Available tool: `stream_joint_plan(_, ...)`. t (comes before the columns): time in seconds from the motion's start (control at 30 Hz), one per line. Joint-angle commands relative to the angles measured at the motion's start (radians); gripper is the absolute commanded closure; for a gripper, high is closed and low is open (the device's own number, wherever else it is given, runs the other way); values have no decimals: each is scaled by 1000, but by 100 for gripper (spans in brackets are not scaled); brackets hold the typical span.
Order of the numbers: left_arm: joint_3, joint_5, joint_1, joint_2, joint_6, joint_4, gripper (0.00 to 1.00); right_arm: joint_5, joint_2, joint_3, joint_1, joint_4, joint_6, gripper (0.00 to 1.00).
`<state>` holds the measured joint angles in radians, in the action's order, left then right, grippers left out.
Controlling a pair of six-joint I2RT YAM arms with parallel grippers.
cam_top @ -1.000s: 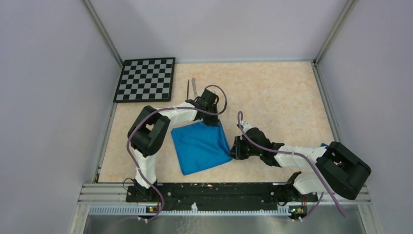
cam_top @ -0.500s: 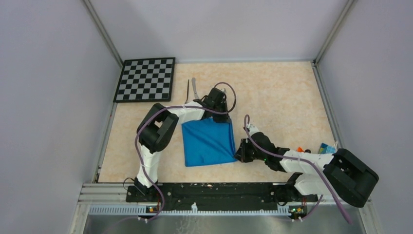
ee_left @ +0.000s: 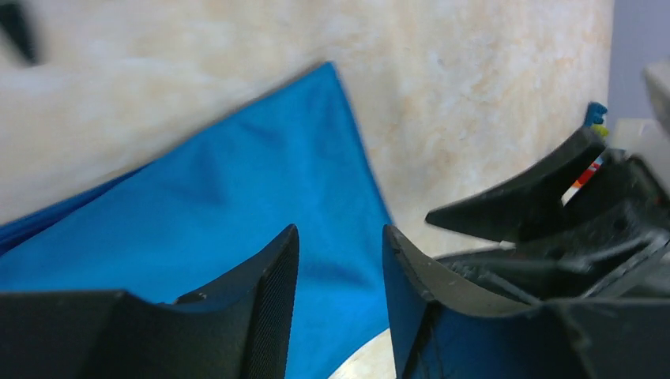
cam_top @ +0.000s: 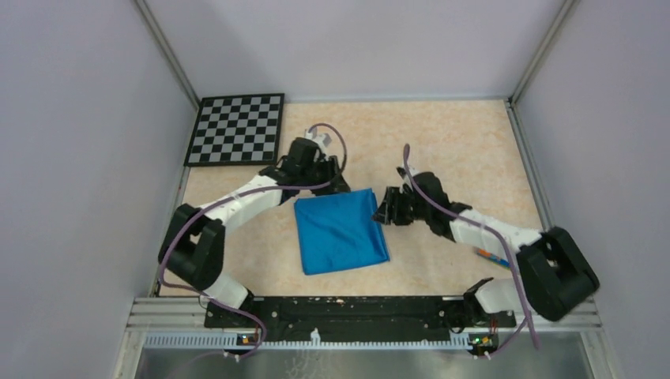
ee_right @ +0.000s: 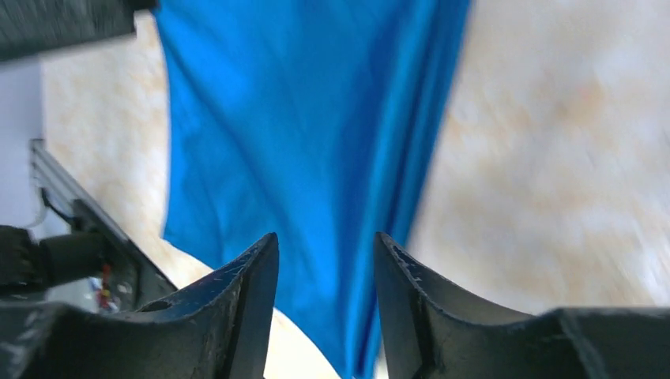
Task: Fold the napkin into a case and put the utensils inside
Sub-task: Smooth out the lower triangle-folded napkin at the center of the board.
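The bright blue napkin (cam_top: 340, 230) lies flat on the table as a folded, roughly square piece. My left gripper (cam_top: 335, 183) hovers over the middle of its far edge. My right gripper (cam_top: 385, 212) is at its far right corner. In the left wrist view the left gripper (ee_left: 340, 233) is open, with the napkin (ee_left: 237, 197) lying below the gap. The right gripper (ee_right: 325, 237) is open too, above the napkin (ee_right: 300, 118) near its layered edge. Neither holds anything. The utensils are hidden under my left arm in the top view.
A black-and-white checkerboard (cam_top: 237, 129) lies at the far left corner. A small colourful object (cam_top: 490, 254) sits beside my right forearm. Grey walls enclose the table, and a metal rail (cam_top: 348, 312) runs along the near edge.
Both grippers have opened and let go of the napkin, then moved toward its far edge. The left arm swung left and now covers the fork and knife. The napkin lies squarer.
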<state>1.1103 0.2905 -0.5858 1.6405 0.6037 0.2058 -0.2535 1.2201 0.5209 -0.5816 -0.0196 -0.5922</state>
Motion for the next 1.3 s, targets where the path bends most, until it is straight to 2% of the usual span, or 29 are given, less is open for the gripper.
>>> stream_joint_plan(0.0, -172, 85, 155, -135, -9, -16, 56, -260, 233, 197, 48, -149, 10, 60)
stream_joint_plan(0.1, -221, 127, 233, -135, -28, -41, 66, -347, 390, 305, 60, -219, -42, 80)
stream_joint_plan(0.17, -214, 124, 257, -116, -48, -24, 70, -388, 486, 362, 74, -260, -72, 85)
stream_joint_plan(0.37, -236, 65, 312, -67, -65, -46, 74, -452, 642, 339, 184, -382, -89, 88)
stream_joint_plan(0.53, -258, 38, 331, 23, -58, -82, 76, -499, 760, 334, 237, -388, -60, 89)
stream_joint_plan(0.73, -221, 59, 331, 43, -107, -56, 76, -358, 632, 397, 238, -127, 85, 85)
stream_joint_plan(0.9, -222, 125, 331, -62, -102, -37, 64, -361, 473, 423, 169, -13, 127, 73)
stream_joint_plan(0.97, -228, 145, 331, -80, -90, -40, 62, -412, 445, 396, 138, -23, 98, 71)
stream_joint_plan(1.1, -249, 117, 335, -63, -79, -48, 63, -508, 399, 209, 116, -205, -20, 71)
stream_joint_plan(1.27, -285, 65, 340, 5, -80, -81, 64, -493, 350, 30, 109, -234, -9, 73)
